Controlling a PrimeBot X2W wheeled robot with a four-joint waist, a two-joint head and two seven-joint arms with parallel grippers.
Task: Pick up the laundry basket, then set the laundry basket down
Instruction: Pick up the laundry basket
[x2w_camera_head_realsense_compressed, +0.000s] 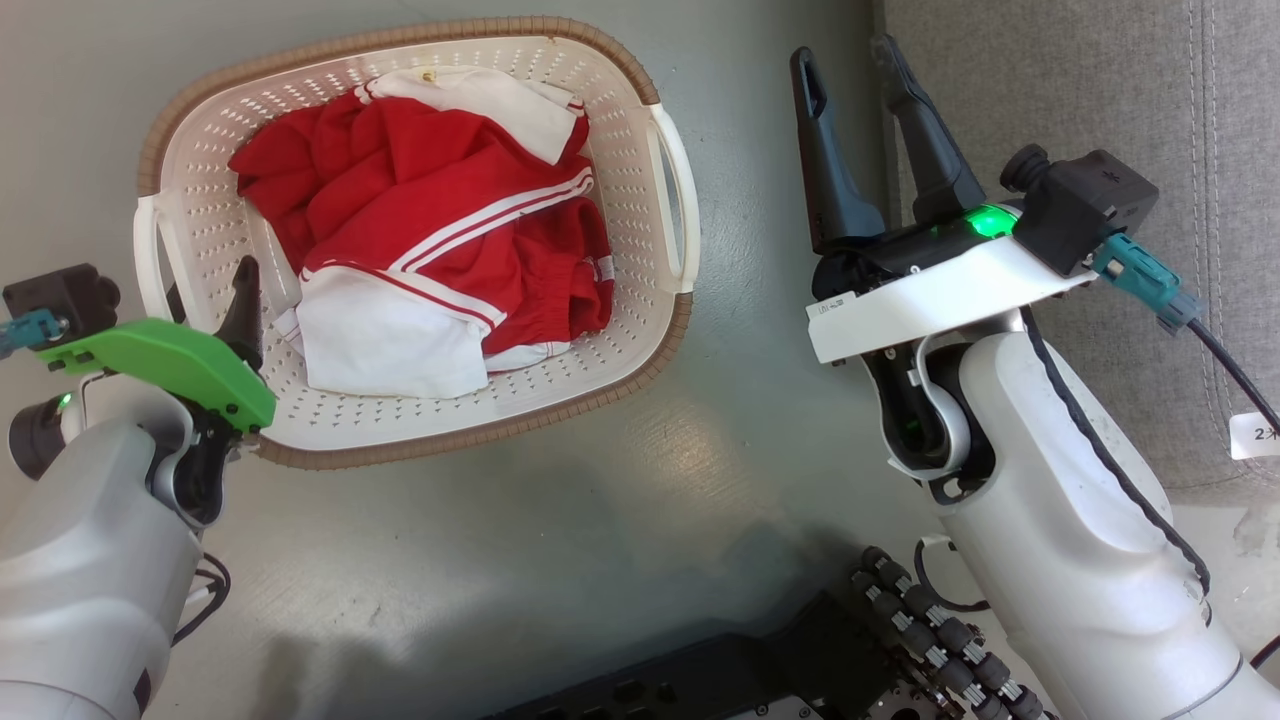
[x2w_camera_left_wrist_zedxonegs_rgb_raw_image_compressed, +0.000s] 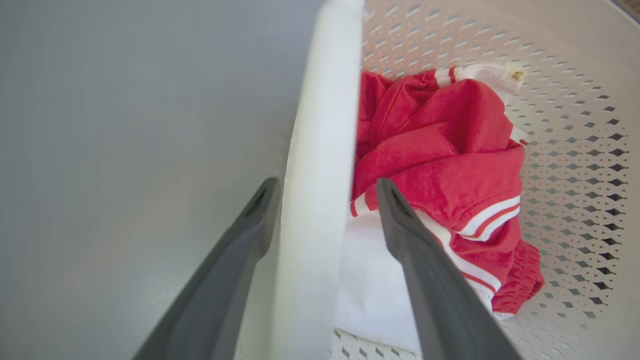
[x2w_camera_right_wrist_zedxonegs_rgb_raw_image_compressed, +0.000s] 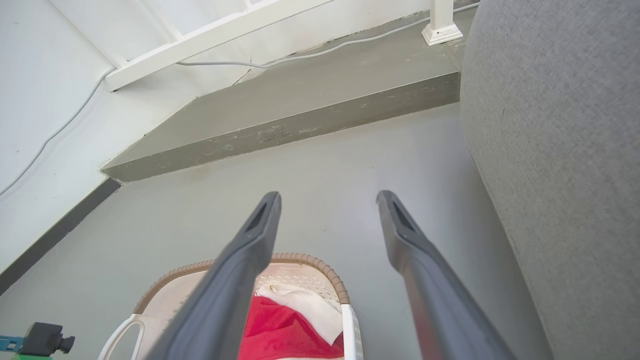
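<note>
The laundry basket (x2w_camera_head_realsense_compressed: 400, 40) stands on the grey floor, cream-white and perforated with a brown rim, and it holds red and white clothes (x2w_camera_head_realsense_compressed: 440, 220). My left gripper (x2w_camera_head_realsense_compressed: 210, 300) is open at the basket's left handle (x2w_camera_head_realsense_compressed: 150, 250). In the left wrist view the left gripper (x2w_camera_left_wrist_zedxonegs_rgb_raw_image_compressed: 326, 187) straddles that white handle (x2w_camera_left_wrist_zedxonegs_rgb_raw_image_compressed: 320, 125), one finger outside the basket and one inside above the clothes (x2w_camera_left_wrist_zedxonegs_rgb_raw_image_compressed: 440, 150). My right gripper (x2w_camera_head_realsense_compressed: 845, 55) is open and holds nothing, to the right of the right handle (x2w_camera_head_realsense_compressed: 680, 190). In the right wrist view the right gripper (x2w_camera_right_wrist_zedxonegs_rgb_raw_image_compressed: 328, 196) is above the floor beside the basket.
A grey upholstered sofa (x2w_camera_head_realsense_compressed: 1100, 80) stands close on the right, beside my right arm. A raised concrete step (x2w_camera_right_wrist_zedxonegs_rgb_raw_image_compressed: 300, 100) and a white wall with a cable lie beyond the basket. My dark base (x2w_camera_head_realsense_compressed: 800, 670) fills the bottom edge. Open floor lies below the basket.
</note>
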